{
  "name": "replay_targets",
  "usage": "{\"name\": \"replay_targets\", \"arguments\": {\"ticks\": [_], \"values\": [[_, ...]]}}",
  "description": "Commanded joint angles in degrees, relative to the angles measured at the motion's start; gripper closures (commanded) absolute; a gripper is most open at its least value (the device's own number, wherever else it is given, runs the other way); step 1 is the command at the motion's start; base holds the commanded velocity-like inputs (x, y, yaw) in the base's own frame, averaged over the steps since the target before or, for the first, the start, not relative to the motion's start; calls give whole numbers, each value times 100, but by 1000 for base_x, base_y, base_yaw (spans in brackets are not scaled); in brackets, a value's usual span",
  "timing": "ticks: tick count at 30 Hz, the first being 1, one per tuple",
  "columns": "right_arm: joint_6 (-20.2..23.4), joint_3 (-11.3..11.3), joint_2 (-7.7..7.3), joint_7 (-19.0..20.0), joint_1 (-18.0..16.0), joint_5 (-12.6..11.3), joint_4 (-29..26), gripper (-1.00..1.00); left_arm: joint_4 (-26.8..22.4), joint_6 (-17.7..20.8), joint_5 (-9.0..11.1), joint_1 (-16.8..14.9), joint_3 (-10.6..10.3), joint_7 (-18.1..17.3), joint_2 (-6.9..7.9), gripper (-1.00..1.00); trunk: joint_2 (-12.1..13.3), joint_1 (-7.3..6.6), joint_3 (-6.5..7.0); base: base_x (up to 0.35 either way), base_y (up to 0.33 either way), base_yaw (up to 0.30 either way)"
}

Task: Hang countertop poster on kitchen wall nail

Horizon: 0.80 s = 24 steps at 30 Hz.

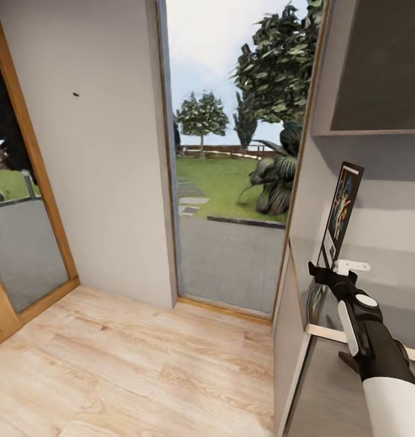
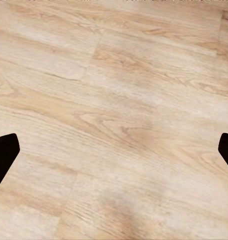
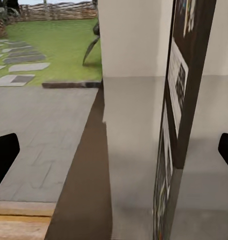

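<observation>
The poster (image 1: 343,209) stands upright on the kitchen countertop (image 1: 321,394) at the right, black-framed with colourful figures. My right gripper (image 1: 335,271) is at its lower edge. In the right wrist view the poster (image 3: 186,85) appears edge-on between the spread dark fingertips (image 3: 5,155), and the right gripper (image 3: 114,155) is open, not touching it. A wall nail (image 1: 75,94) is a dark speck high on the pale grey wall at the left. The left gripper (image 2: 114,152) hangs open over the wood floor, holding nothing.
A tall glass opening (image 1: 232,182) onto a garden separates the nail wall from the counter. A wood-framed glass door (image 1: 25,200) is at the far left. Light wood floor (image 1: 128,364) spreads in front. A dark wall cabinet (image 1: 383,60) hangs above the countertop.
</observation>
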Motion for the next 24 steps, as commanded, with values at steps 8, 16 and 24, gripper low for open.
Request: {"name": "replay_targets", "arguments": {"ticks": [8, 16, 24], "values": [[14, -411, -3, 44, 3, 0, 263, -100, -8, -13, -11, 1, 19, -4, -4, -100, -2, 1, -5, 52, -45, 0], [-12, -438, -75, 45, 3, -8, 593, -100, -8, -13, -8, 1, 20, -4, -4, -100, -2, 1, -5, 3, -3, 0], [-303, -440, -190, 45, -13, -8, 930, -100, -6, -13, -13, 1, 20, -4, -4, -100, -2, 1, -5, 93, 0, 0]]}}
